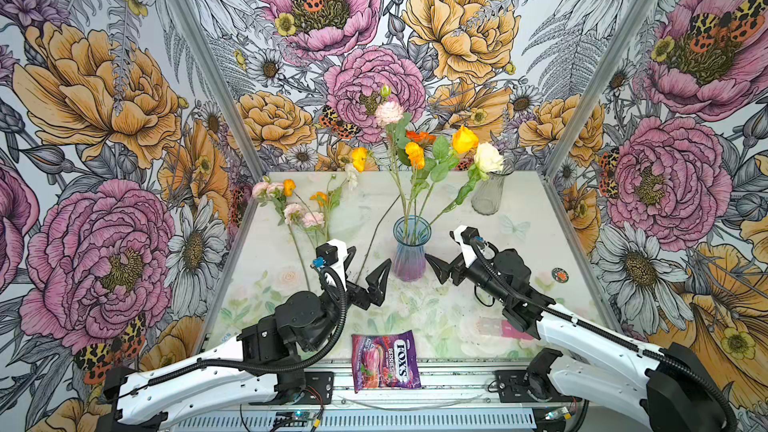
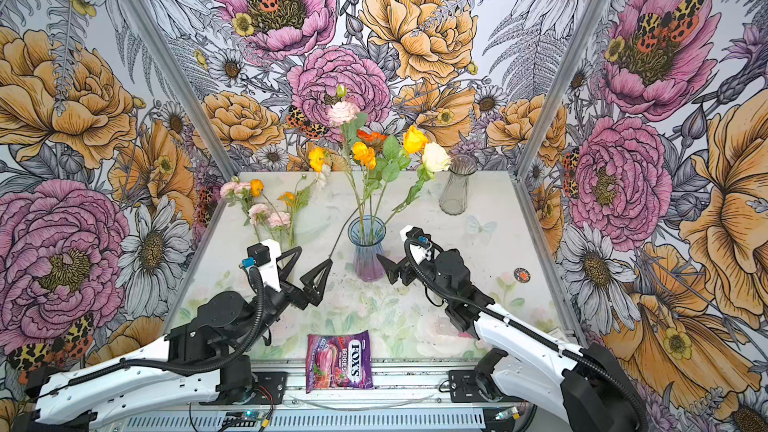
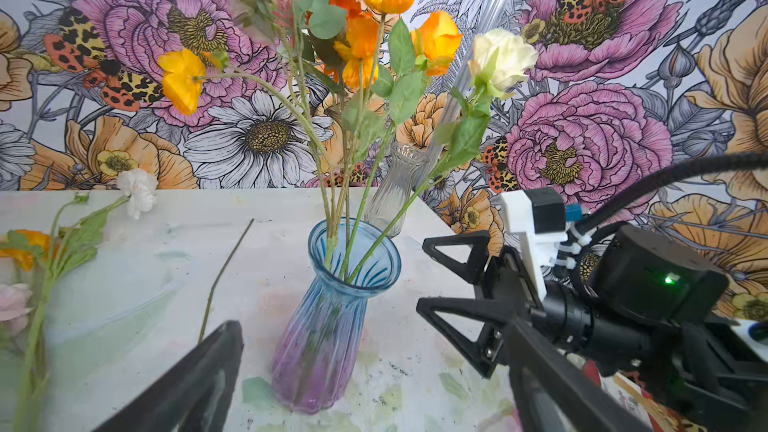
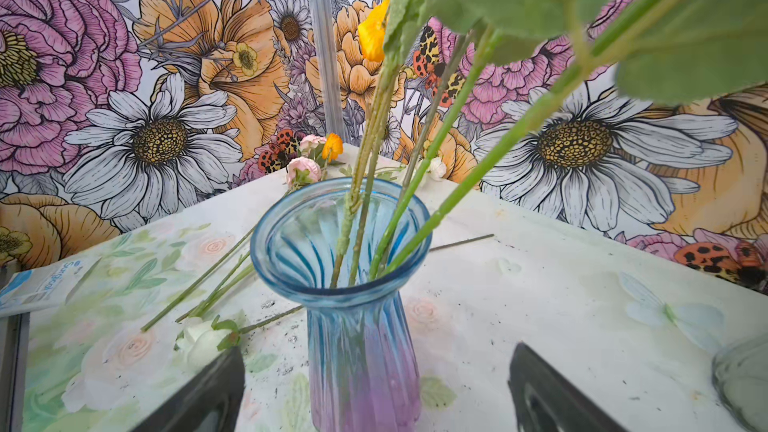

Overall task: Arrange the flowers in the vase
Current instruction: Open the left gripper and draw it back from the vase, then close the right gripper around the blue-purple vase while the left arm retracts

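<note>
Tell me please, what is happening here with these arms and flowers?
Two robot arms are filling the blue vase with flowers. Several stems already stand in it, with orange, pink and white heads. More loose flowers lie on the table to its left. The left gripper and the right gripper sit on either side of the vase, both open and empty. A clear vase stands empty at the back.
</note>
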Controlling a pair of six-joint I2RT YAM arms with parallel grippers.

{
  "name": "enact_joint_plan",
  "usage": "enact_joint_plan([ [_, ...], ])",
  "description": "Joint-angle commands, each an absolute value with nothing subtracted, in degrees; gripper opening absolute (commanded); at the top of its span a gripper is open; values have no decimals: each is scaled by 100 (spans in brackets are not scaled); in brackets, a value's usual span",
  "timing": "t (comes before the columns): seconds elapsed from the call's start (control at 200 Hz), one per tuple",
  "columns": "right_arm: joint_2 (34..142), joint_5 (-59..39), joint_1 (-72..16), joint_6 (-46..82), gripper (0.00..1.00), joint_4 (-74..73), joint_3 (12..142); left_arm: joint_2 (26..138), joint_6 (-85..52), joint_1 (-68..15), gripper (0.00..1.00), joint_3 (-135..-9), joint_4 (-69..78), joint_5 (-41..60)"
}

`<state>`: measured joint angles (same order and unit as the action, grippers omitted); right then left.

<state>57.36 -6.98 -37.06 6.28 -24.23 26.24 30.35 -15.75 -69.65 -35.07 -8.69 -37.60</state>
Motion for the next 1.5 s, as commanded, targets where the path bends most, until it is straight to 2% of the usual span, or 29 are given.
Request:
enact_joint_plan([
  [0.0,5419,-501,-3661,820,100,-1974,2691,2611,-1468,-6996,99,-3445,-2114,-3630],
  [0.135,5568,-396,-3656,1134,100,-2103,2389,2332,-1363,-6920,99,-3443,-2785,-3339],
  [0.365,6613,-362,-3661,1388,99,-3204,2146,2533,-962,-6771,99,-3492,-3113,-2715],
  [0.626,7505,-257,-3657,1446,99,-4699,1954,2624,-742,-6929,99,-3714,-3277,-2580],
  [0.756,7745,-296,-3658,1371,99,-4988,1933,2680,-516,-6622,99,-4250,-4088,-2101],
  [0.851,7949,-324,-3657,1304,99,-5212,1928,2281,-546,-6366,99,-4136,-4038,-1473],
  [1.021,8183,-321,-3656,1192,100,-5399,2021,1735,-540,-6565,99,-3945,-3853,-1940],
  [1.121,8191,-320,-3660,1117,99,-5406,2110,1799,-403,-6540,99,-4006,-3911,-1829],
  [1.291,8200,-373,-3656,1108,99,-5598,2053,1991,-396,-6025,99,-3981,-3800,-1242],
  [1.491,8502,-905,-3661,1072,99,-6210,2038,2434,-439,-5030,99,-3985,-3606,105],
])
